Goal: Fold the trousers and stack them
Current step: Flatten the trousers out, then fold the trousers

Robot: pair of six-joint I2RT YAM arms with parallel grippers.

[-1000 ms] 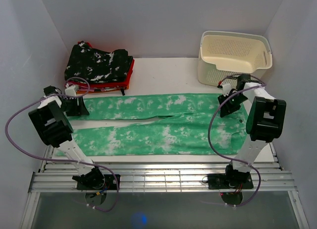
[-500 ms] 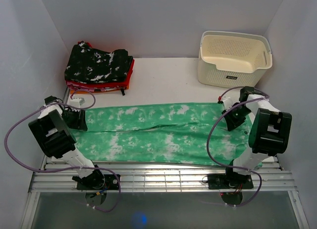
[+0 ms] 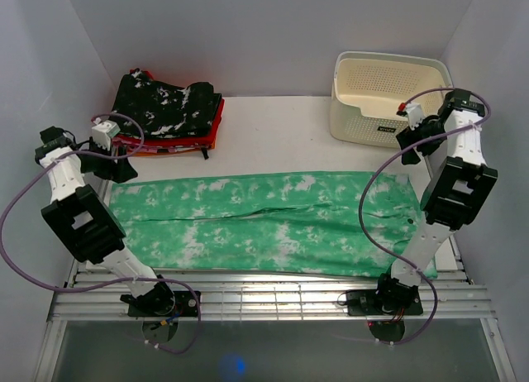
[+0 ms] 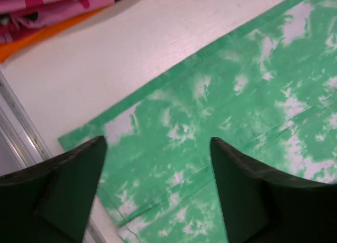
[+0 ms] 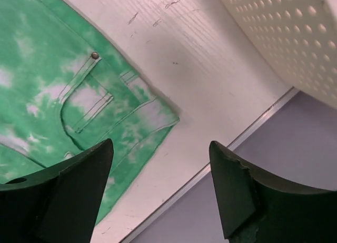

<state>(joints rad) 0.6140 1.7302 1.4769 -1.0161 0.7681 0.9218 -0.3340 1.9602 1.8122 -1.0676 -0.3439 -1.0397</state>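
The green tie-dye trousers [image 3: 264,221] lie flat across the table, spread out with one leg beside the other. My left gripper [image 3: 121,167] is open and empty, raised above the cuff end at the left. In the left wrist view the gripper [image 4: 157,143] hangs over the cloth [image 4: 237,111] without touching it. My right gripper [image 3: 412,139] is open and empty, raised near the waist end. In the right wrist view the gripper [image 5: 160,144] is above bare table, beside the waistband corner and its front pocket [image 5: 84,95].
A black white-speckled folded garment [image 3: 165,105] tops a stack of red and orange clothes [image 3: 211,134] at the back left, also seen in the left wrist view [image 4: 47,11]. A cream perforated basket [image 3: 388,97] stands at the back right, close to my right gripper. A metal rail [image 3: 264,299] runs along the near edge.
The far leg was drawn up against the near leg. Both grippers have since let go and risen away, the left toward the back left, the right toward the basket.
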